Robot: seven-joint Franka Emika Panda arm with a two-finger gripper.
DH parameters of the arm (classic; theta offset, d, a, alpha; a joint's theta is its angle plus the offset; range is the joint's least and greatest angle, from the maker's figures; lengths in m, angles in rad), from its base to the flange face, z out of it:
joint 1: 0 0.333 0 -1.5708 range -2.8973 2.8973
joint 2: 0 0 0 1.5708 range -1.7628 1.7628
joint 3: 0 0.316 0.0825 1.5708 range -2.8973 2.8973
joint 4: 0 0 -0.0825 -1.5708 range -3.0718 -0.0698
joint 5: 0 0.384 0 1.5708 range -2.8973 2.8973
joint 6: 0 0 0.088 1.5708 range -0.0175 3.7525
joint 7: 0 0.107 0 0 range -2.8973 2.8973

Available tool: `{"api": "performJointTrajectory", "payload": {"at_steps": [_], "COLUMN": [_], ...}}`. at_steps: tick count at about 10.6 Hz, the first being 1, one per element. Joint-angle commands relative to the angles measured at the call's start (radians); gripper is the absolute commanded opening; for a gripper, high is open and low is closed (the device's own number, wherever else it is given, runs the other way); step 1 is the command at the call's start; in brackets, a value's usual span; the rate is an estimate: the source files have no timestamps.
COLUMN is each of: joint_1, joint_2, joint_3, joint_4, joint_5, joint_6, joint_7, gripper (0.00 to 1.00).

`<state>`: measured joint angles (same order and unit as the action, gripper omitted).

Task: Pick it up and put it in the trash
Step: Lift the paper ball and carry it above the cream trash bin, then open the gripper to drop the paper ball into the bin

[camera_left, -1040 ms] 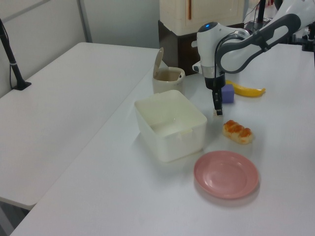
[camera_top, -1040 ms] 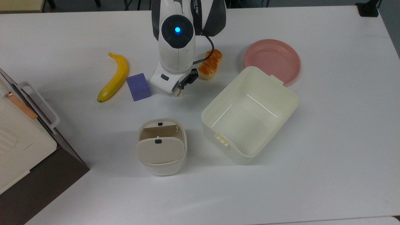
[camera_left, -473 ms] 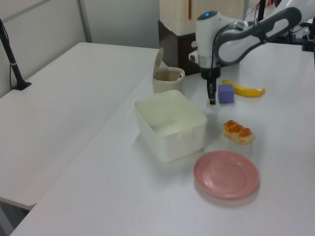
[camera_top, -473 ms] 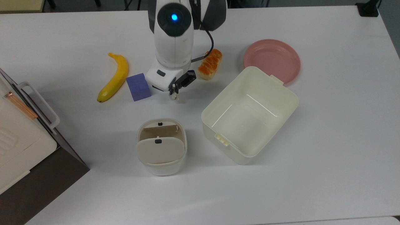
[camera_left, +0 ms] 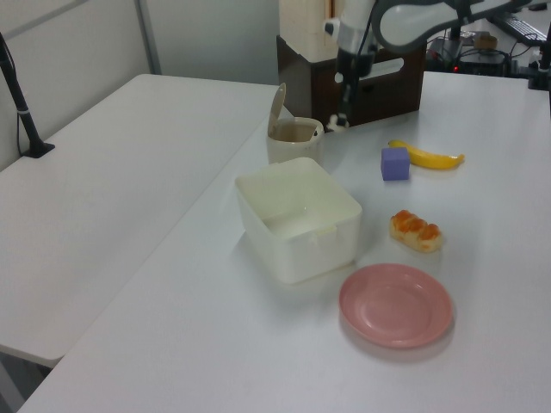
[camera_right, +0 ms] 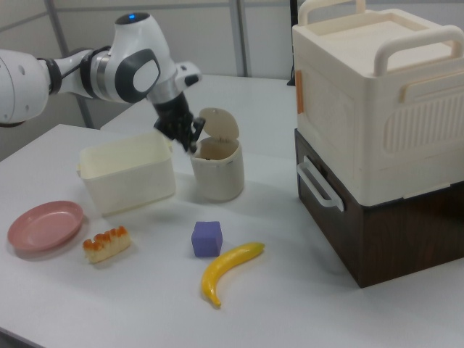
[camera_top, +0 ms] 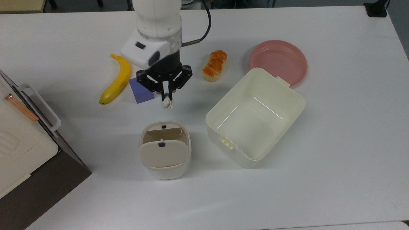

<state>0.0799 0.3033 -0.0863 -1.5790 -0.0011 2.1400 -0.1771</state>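
Observation:
The tiny white paper wad [camera_top: 166, 104] hangs pinched at the tips of my gripper [camera_top: 166, 96], which is shut on it and raised well above the table. From the left view the gripper [camera_left: 342, 110] and the paper wad [camera_left: 332, 126] sit just beside the trash [camera_left: 293, 143], near its raised lid. In the top view, the trash [camera_top: 166, 172] stands below the gripper, its beige swing lid [camera_top: 163, 154] tilted and the opening behind it showing. The right view puts the gripper [camera_right: 188, 138] at the upper left of the trash [camera_right: 217, 177].
A purple cube [camera_top: 140, 92] and a banana [camera_top: 116, 80] lie at the top view's left of the gripper. A glazed bread loaf [camera_top: 214, 65], a pink plate [camera_top: 278, 60] and a lidless cream tub [camera_top: 297, 99] are on its right. A cream box on a brown cabinet [camera_top: 22, 150] fills the left edge.
The gripper has risen from the table with the paper wad in it, turned, and moved toward the top view's left and toward the trash.

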Motion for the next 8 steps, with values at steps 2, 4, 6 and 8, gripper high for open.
{"api": "performJointTrajectory", "payload": {"at_steps": [2, 4, 6, 8], "joint_1": [-0.005, -0.005, 0.001, 0.009], "joint_2": [0.034, 0.043, 0.042, 0.030], "joint_3": [-0.027, -0.038, -0.038, -0.038], "joint_4": [0.007, 0.007, -0.004, -0.035], "joint_5": [0.023, 0.009, 0.004, 0.006], "joint_6": [0.333, 0.379, 0.367, 0.301], "joint_7": [0.180, 0.217, 0.223, 0.223], "gripper": [0.26, 1.00, 1.00, 1.00]}}
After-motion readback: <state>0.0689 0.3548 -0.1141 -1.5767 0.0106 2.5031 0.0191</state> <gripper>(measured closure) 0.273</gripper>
